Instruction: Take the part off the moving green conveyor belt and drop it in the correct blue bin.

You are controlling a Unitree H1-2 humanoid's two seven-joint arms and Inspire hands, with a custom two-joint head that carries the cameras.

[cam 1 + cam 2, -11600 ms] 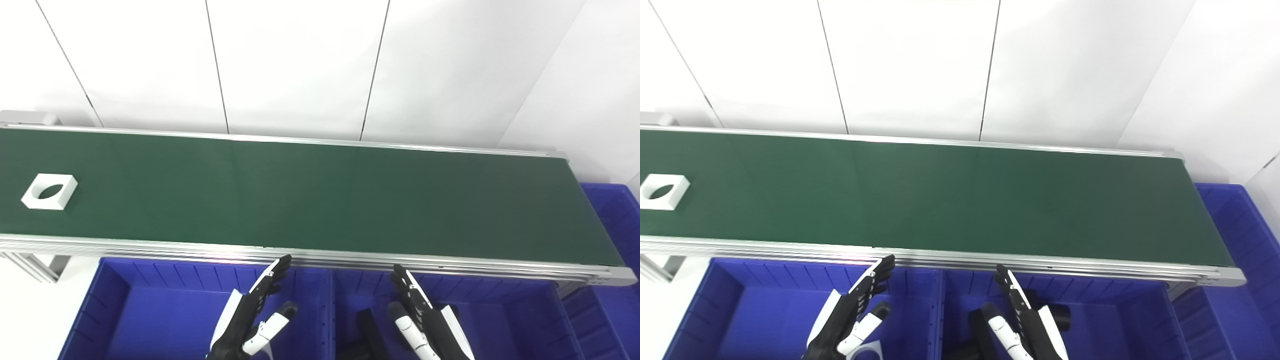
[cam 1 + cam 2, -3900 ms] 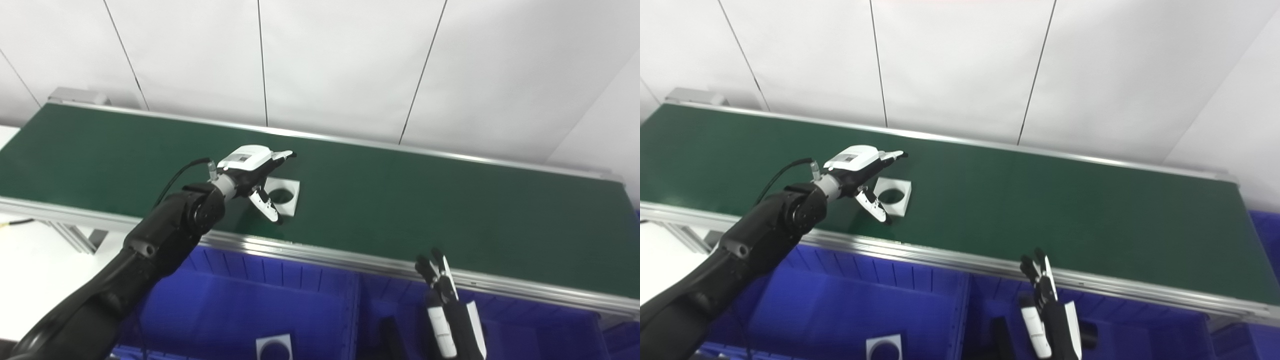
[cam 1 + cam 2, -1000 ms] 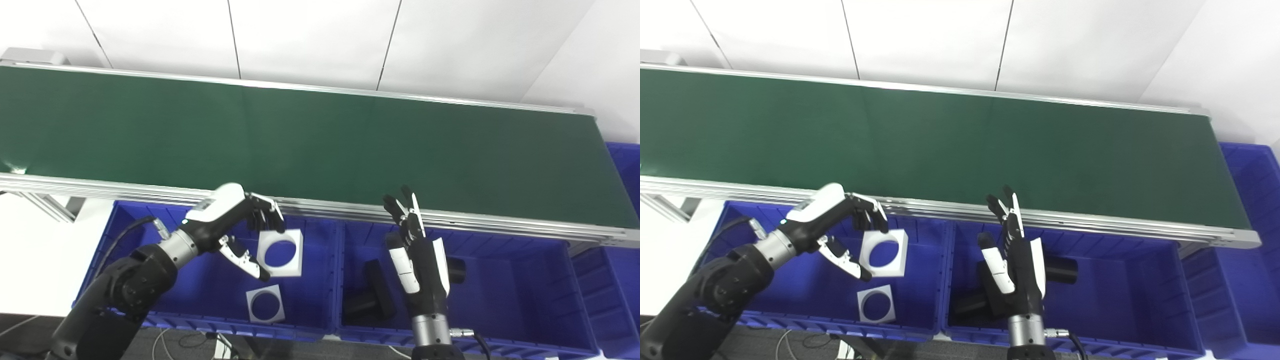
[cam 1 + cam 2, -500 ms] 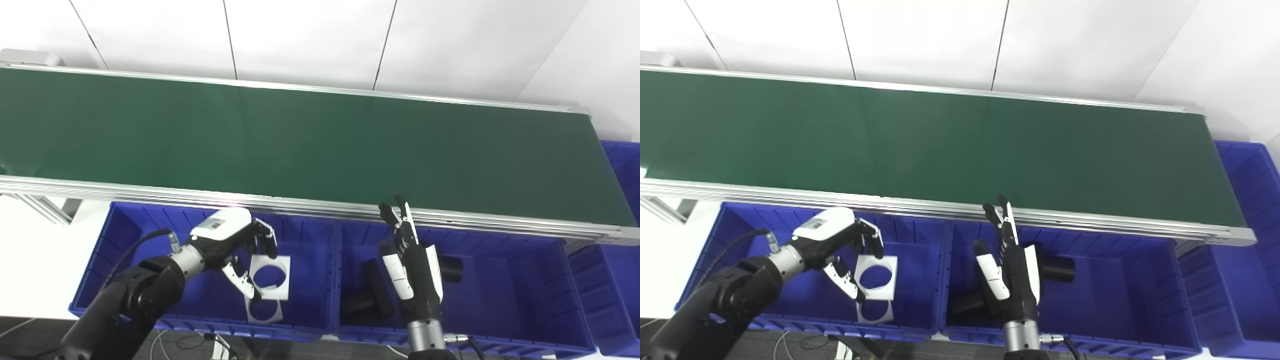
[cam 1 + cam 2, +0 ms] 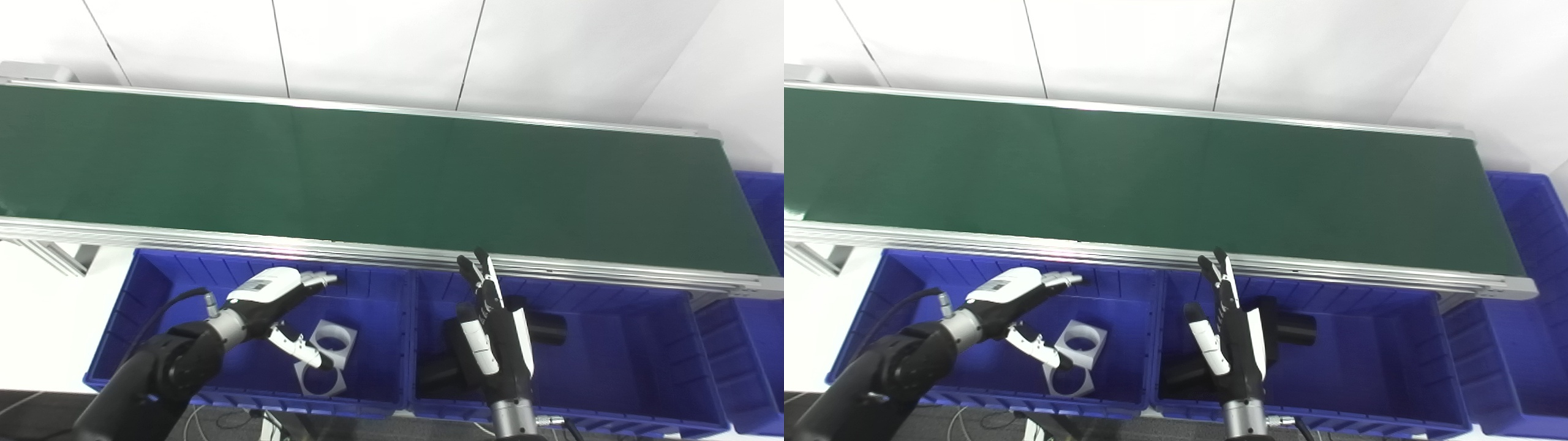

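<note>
Below the smooth green belt (image 5: 380, 177), the left robot hand (image 5: 275, 300) was spread wide over the square white part (image 5: 334, 339) with a round hole; the right robot hand (image 5: 496, 337), also spread, half hid black pieces (image 5: 547, 327).

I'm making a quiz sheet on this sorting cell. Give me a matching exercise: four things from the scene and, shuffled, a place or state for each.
Things:
1. white square part
2. black parts
3. left robot hand
4. conveyor belt

Places or states:
A. bare, nothing riding on it
B. right-hand blue bin
C. open, fingers spread
D. left-hand blue bin

Pairs: 1-D, 2-B, 3-C, 4-A
</note>
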